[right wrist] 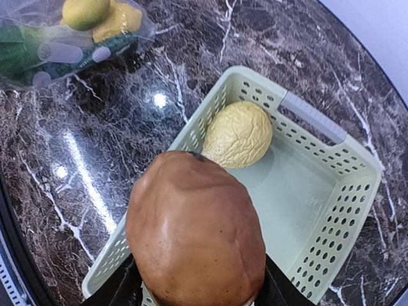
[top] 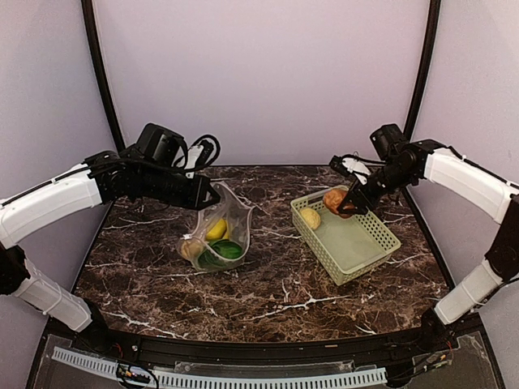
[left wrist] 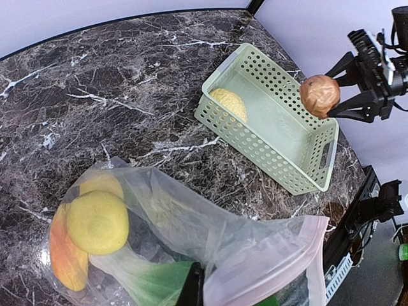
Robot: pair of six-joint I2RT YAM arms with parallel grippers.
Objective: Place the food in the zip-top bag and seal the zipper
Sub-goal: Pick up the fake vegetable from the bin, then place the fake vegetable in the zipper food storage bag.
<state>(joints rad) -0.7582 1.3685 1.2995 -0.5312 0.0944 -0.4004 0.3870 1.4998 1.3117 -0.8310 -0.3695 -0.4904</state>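
The clear zip-top bag [top: 217, 237] stands on the marble table, left of centre, holding a yellow lemon [left wrist: 97, 222], an orange piece [left wrist: 64, 255] and green produce [top: 225, 250]. My left gripper [top: 212, 194] is shut on the bag's upper edge near the pinkish zipper [left wrist: 268, 252] and holds the mouth up. My right gripper [top: 350, 204] is shut on the brown potato [right wrist: 194, 233] and holds it above the basket. A pale yellow wrinkled lemon [right wrist: 238, 134] lies in the basket.
The light-green lattice basket [top: 366, 243] sits right of centre, slanted, with its long side running toward the front right. Cables hang behind the left arm [top: 203, 150]. Curved black frame posts [top: 101, 77] stand at the back corners.
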